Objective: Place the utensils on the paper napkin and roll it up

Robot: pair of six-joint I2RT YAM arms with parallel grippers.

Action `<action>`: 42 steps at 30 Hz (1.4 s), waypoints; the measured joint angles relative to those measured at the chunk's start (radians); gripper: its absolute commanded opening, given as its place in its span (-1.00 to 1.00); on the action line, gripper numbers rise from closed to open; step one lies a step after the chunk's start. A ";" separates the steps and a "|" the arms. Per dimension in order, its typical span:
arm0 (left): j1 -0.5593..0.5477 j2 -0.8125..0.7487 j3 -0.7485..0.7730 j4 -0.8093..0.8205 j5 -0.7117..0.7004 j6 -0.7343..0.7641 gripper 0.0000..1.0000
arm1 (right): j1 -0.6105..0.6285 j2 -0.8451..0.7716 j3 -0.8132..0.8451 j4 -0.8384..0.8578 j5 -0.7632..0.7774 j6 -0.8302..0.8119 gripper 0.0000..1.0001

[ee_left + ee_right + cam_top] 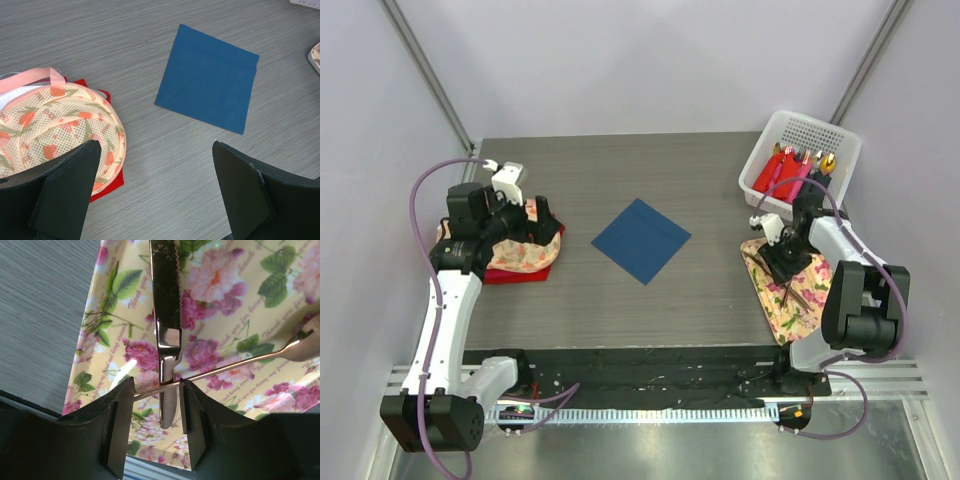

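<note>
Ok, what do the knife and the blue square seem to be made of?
The knife looks like polished metal, warm-tinted: mirror glints, serrated edge. The blue square is probably paper, matte and thin, lying flat with one crisp fold line.

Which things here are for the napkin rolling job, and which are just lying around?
For the job:
blue paper napkin
knife
slim utensil crossing it

Lying about:
white basket
red and pink rolls
mesh floral cover
floral mat
</note>
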 measured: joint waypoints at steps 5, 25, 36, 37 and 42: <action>-0.003 0.000 -0.005 0.007 0.002 0.000 0.99 | 0.018 0.051 0.000 0.028 0.031 -0.030 0.11; -0.003 0.028 -0.013 0.014 0.003 0.017 0.99 | -0.043 0.033 -0.098 0.073 0.113 -0.156 0.02; -0.004 0.034 -0.013 0.014 -0.016 0.018 1.00 | 0.013 0.004 -0.140 0.090 0.139 -0.137 -0.87; -0.004 0.034 -0.013 0.015 -0.019 0.018 1.00 | 0.018 -0.004 -0.146 0.098 0.150 -0.131 -0.98; -0.005 0.040 -0.013 0.015 -0.022 0.018 1.00 | 0.020 -0.020 -0.153 0.107 0.153 -0.092 -0.98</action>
